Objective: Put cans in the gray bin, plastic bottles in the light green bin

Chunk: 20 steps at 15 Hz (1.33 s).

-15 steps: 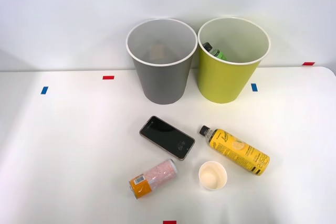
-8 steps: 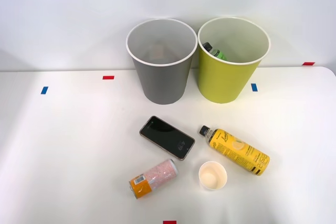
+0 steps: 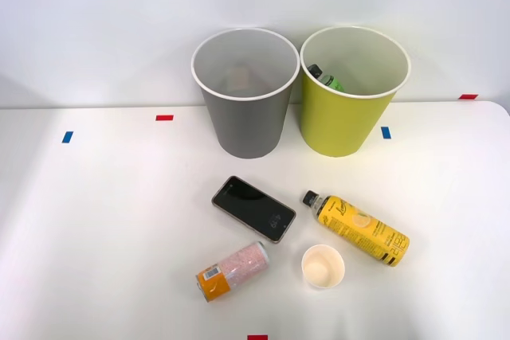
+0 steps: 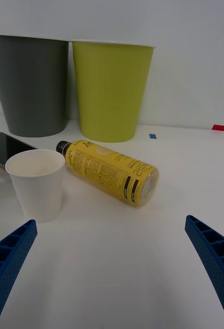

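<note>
Right claw [image 4: 112, 267]: fingers [image 4: 9, 259] spreading wide apart, gripping nothing, hovering low over the white counter [image 3: 103, 220], pointing at the yellow bottle [image 3: 356, 228].
Yellow bottle: lying on its side on the counter, black cap pointing toward the phone [image 3: 253, 209], just beside the white paper cup [image 3: 323, 266].
Paper cup: standing upright, mouth up.
Can [image 3: 232, 271]: lying on its side, on the cup's left, just in front of the phone, orange end pointing away from the bins.
Gray bin [image 3: 245, 91]: standing upright behind the phone, touching or nearly touching the light green bin [image 3: 351, 89] on its right.
Green bottle [image 3: 325, 79]: leaning inside the light green bin, cap up
</note>
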Tool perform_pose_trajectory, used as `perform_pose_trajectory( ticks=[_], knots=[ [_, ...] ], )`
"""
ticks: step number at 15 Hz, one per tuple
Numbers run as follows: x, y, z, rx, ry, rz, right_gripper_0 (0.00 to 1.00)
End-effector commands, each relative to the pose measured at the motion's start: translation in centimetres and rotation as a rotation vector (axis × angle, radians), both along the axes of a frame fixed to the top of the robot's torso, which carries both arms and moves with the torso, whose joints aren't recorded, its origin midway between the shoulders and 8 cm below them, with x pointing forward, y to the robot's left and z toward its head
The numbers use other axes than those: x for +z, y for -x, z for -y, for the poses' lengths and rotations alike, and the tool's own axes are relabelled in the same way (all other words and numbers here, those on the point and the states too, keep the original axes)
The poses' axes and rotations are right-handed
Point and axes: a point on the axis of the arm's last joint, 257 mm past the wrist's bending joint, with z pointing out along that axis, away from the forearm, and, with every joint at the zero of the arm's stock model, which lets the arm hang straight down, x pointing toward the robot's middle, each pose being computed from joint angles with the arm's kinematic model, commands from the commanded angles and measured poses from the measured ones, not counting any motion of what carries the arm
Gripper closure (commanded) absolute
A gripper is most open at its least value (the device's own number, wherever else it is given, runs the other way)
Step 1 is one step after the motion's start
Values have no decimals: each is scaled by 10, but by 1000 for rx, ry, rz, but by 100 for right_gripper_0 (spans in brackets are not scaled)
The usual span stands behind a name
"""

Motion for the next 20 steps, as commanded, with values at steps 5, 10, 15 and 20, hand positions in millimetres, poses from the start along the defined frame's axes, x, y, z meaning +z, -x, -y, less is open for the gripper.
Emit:
perform_pose_trajectory(
  ticks=[5,10,15,20],
  knots=[
    [0,0,0,0,0,0,0],
    [0,0,0,0,0,0,0],
    [0,0,0,0,0,0,0],
    [0,0,0,0,0,0,0]
  ],
)
